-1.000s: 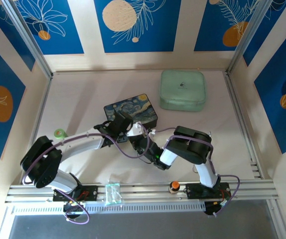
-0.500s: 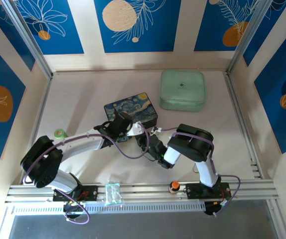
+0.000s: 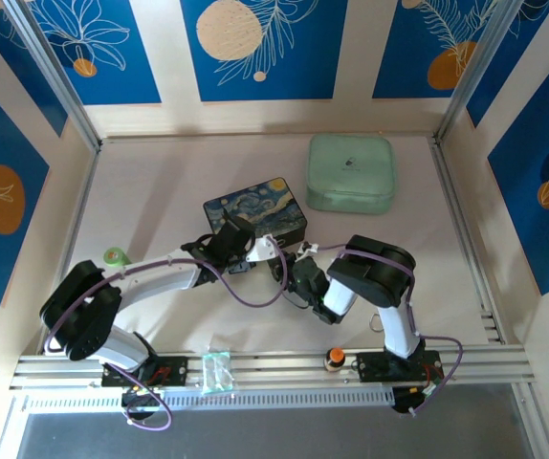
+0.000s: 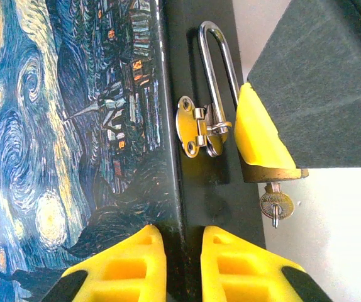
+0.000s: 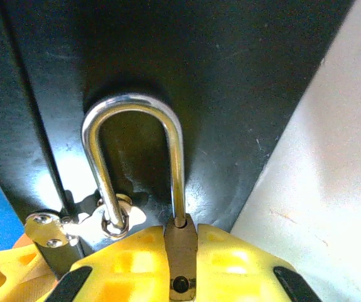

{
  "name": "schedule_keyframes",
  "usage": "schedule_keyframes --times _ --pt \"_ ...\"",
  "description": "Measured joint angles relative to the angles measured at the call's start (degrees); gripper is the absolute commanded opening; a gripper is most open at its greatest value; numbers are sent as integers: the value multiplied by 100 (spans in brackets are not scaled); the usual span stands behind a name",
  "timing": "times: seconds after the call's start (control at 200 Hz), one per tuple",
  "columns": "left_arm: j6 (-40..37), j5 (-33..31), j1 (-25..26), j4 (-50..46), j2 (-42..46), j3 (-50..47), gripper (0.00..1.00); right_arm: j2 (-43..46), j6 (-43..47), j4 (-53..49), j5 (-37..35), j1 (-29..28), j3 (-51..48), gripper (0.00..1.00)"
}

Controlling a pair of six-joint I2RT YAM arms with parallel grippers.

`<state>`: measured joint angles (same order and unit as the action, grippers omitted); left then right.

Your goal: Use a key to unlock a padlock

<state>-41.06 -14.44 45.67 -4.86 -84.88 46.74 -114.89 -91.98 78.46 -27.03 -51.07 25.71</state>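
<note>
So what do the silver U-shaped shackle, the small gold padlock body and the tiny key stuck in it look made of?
The silver U-shaped shackle looks like polished steel: mirror-bright, with sharp highlights. The small gold padlock body is probably brass: dull yellow-brown metal. The tiny round-headed key is pale silvery metal, perhaps nickel-plated; too small to tell.

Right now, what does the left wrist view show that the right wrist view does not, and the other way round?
Left wrist view, not the right: the key sticking out below the padlock, and the starry painted lid of the box. Right wrist view, not the left: the right fingers pressed on both sides of the brass body, with one shackle leg entering it. Both share the silver shackle passing through the hasp on the box's black side.
</note>
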Motion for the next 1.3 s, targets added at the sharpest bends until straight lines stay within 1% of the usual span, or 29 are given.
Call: schedule_keyframes --times 0.065,0.27,0.385,0.475,0.6,0.715,0.795,0.925,0.986,1.136,1.211,1.301 --pt "0 2 0 0 0 0 3 -31 -33 63 74 48 0 0" --pt "-7 -72 0 13 31 -37 3 26 -332 -61 -186 479 -179 0" --pt "-2 -85 0 2 74 -66 2 413 -317 -678 -153 632 -227 0" --pt "0 -83 0 -28 142 -105 3 999 -192 -1412 -24 730 -256 0" --pt "22 -66 0 -92 262 -175 6 1919 245 -2736 597 1012 -203 0" --pt "109 -22 -17 -155 337 -195 9 2612 938 -4153 1314 1335 -70 0" --pt "210 46 -28 -166 380 -214 12 2924 1368 -4881 1882 1604 -70 0" --pt "328 63 -37 -157 385 -219 14 3198 2168 -6050 2817 2052 -9 0" --pt "356 35 -39 -155 382 -219 18 3228 2535 -6544 3246 2256 90 0" --pt "595 -2 -72 -107 382 -223 39 3217 3418 -7737 4096 2629 470 0" --pt "682 37 -101 -103 393 -271 49 3180 3873 -8334 4371 2765 706 0" --pt "826 35 -111 -131 444 -323 54 3091 4404 -9047 4522 2920 984 0"
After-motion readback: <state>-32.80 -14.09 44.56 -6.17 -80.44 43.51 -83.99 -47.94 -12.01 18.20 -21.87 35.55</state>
